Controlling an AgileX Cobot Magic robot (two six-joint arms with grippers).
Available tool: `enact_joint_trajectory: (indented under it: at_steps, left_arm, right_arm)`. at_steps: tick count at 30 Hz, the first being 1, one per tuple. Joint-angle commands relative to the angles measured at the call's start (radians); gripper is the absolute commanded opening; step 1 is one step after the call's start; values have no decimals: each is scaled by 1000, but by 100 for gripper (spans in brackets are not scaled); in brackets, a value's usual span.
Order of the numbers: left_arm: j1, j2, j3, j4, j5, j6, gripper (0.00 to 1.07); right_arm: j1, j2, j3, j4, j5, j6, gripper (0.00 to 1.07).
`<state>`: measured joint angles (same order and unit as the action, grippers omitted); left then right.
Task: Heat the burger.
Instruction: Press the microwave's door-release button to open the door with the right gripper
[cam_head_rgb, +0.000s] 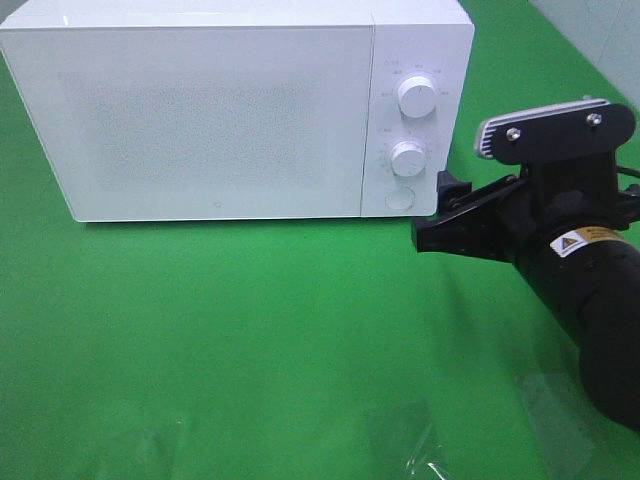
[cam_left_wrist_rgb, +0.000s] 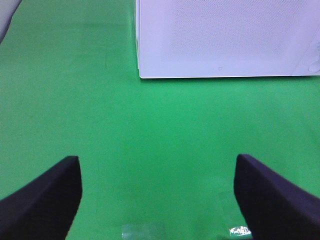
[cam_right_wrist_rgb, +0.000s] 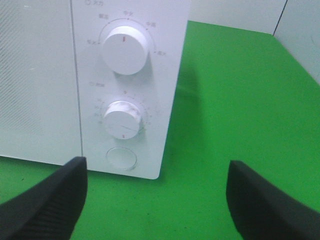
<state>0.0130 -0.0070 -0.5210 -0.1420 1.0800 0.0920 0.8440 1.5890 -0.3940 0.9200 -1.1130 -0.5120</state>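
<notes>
Near shut microwave (cam_head_rgb: 220, 120), right gripper (cam_right_wrist_rgb: 157, 167) spread wide, empty

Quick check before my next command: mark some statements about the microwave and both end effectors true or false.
1. The microwave has its door shut. True.
2. Its control panel carries three knobs. False: there is an upper knob, a lower knob and a round button beneath them.
3. The right end effector is open and faces the control panel. True.
4. The left end effector is shut on an object. False: it is open, holds nothing, and has the green table between its fingers.
</notes>
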Motion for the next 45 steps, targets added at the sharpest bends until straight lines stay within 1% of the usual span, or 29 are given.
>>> enact_joint_trajectory:
  at_steps: [1, 10, 21, 23, 26, 27, 30, 32, 35, 36, 39, 45]
  left_arm:
    - [0, -4, 2, 0, -10, -7, 76]
    - [0, -4, 2, 0, -10, -8, 76]
    - [0, -4, 2, 0, -10, -8, 76]
    - [0, -4, 2, 0, -10, -8, 76]
    - [0, -4, 2, 0, -10, -8, 76]
    - [0, -4, 2, 0, -10, -8, 76]
    - [0, -4, 2, 0, -10, -8, 76]
    - [0, -4, 2, 0, -10, -8, 76]
    - [0, -4, 2, 0, -10, -8, 76]
    - [0, -4, 2, 0, -10, -8, 76]
    - [0, -4, 2, 0, -10, -8, 76]
    - [0, -4, 2, 0, -10, -8, 76]
  right_arm:
    - [30, 41, 0, -1, -46, 55, 72]
    - [29, 100, 0, -19, -58, 188, 72]
    - [26, 155, -4, -20, -120, 200, 72]
    - [26, 187, -35, -28, -132, 203, 72]
    - [26, 197, -41, -35, -132, 203, 72]
    - [26, 221, -61, -55, -131, 204, 72]
    - [26, 240, -78, -73, -131, 204, 72]
    - [0, 271, -111, -115, -123, 219, 72]
    - [-10, 276, -117, -126, -116, 229, 72]
    - [-36, 279, -130, -155, -94, 252, 72]
    - [-62, 291, -152, -186, -83, 274, 72]
    - [-92, 314, -174, -202, -78, 274, 72]
